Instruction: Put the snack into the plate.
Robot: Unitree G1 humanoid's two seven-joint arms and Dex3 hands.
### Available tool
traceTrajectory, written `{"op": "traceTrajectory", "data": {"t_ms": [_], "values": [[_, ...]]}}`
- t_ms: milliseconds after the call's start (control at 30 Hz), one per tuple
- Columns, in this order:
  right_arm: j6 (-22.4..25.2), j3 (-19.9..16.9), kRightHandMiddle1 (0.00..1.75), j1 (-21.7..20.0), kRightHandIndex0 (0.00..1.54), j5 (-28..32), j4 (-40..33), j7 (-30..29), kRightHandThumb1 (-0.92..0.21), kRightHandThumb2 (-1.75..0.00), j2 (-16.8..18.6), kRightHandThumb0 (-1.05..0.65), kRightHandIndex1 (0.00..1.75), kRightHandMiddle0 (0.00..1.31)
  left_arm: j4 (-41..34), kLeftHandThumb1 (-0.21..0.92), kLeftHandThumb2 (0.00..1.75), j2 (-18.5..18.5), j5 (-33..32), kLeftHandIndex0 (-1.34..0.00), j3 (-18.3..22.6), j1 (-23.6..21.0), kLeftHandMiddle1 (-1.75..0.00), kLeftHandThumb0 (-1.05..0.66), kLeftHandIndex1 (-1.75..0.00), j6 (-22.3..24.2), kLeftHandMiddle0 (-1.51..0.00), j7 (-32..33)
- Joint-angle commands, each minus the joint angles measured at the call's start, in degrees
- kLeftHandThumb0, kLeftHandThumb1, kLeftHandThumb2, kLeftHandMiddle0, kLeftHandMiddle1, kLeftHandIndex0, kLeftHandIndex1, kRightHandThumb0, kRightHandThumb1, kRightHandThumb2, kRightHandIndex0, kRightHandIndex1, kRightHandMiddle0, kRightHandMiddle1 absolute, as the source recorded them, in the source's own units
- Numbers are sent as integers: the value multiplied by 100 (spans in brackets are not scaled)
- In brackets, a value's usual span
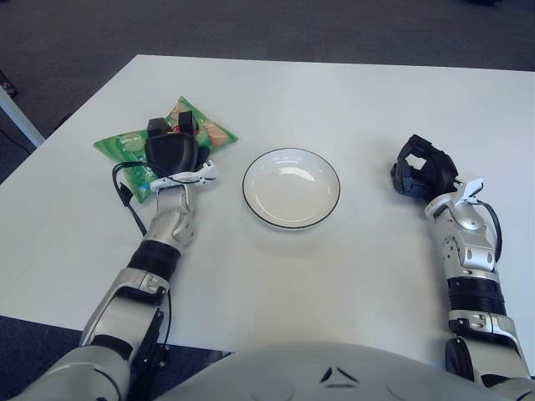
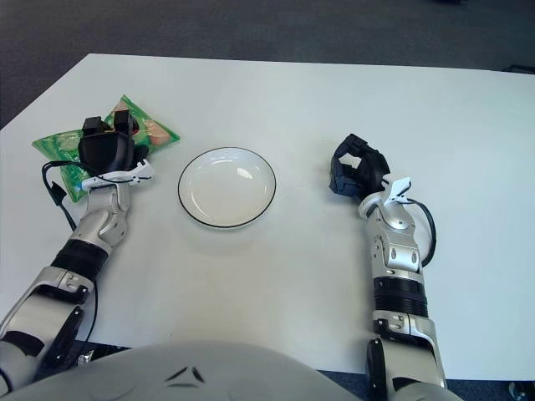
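Office-like room: white table (image 1: pixel 351 100), dark carpet (image 1: pixel 251 25).

The snack bag (image 1: pixel 134 150) is thin green plastic film, glossy and crinkled, with printed colours. The plate (image 1: pixel 292 187) looks like glazed white ceramic with a dark rim line, smooth and shiny, catching a highlight. The desk (image 1: pixel 334 100) is a smooth, matt white laminate. Both hands, the left hand (image 1: pixel 171 149) and the right hand (image 1: pixel 422 167), are matt black plastic; the forearms are satin silver metal.
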Motion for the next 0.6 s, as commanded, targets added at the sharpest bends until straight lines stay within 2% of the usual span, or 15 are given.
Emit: {"op": "traceTrajectory", "data": {"t_ms": [0,333,567], "values": [[465,86,175,364,129,-4,316,42,-36,-126,101,-47,175,58,445,-14,166,-15,-360,-83,-78,569,-125,0,-175,-99,-106,-201],[469,123,175,375,128,-35,306,143,-36,-126,52,-47,175,58,7,-6,166,254,-788,-69,-74,694,-150,0,-175,-473,-96,-451],[441,138,175,375,128,-67,325,186,-36,-126,29,-47,175,58,-330,-4,166,577,-847,-68,-43,751,-155,0,-175,-681,-92,-567]]}}
